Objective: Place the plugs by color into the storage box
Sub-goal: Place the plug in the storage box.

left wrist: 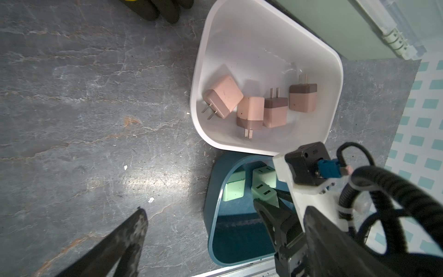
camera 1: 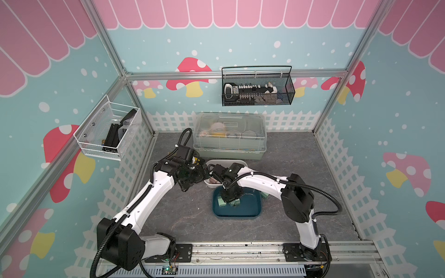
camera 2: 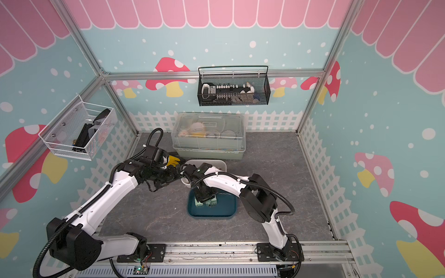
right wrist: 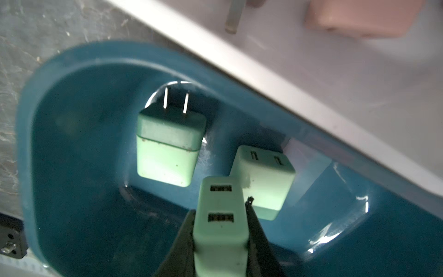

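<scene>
Two storage boxes stand side by side on the grey table. The white tub (left wrist: pixel 333 79) holds several pinkish-tan plugs (left wrist: pixel 223 98). Two mint green plugs (right wrist: pixel 167 148) (right wrist: pixel 263 182) lie in the dark teal tub (right wrist: pixel 26 120), which shows in both top views (camera 1: pixel 250 209) (camera 2: pixel 224 207). My right gripper (right wrist: pixel 220 206) is shut on a third green plug (right wrist: pixel 220 227), held just above the teal tub's floor. My left gripper (left wrist: pixel 201 215) hangs open and empty above the table, beside both tubs. A bit of mint green (camera 1: pixel 265 195) shows under the right forearm, just outside the teal tub.
A large clear-lidded grey-green container (camera 1: pixel 230 137) stands behind the white tub. A yellow and black glove (camera 2: pixel 173 160) lies left of it. Wire baskets hang on the back wall (camera 1: pixel 257 86) and the left wall (camera 1: pixel 108 132). A metal rail (camera 1: pixel 240 250) runs along the front.
</scene>
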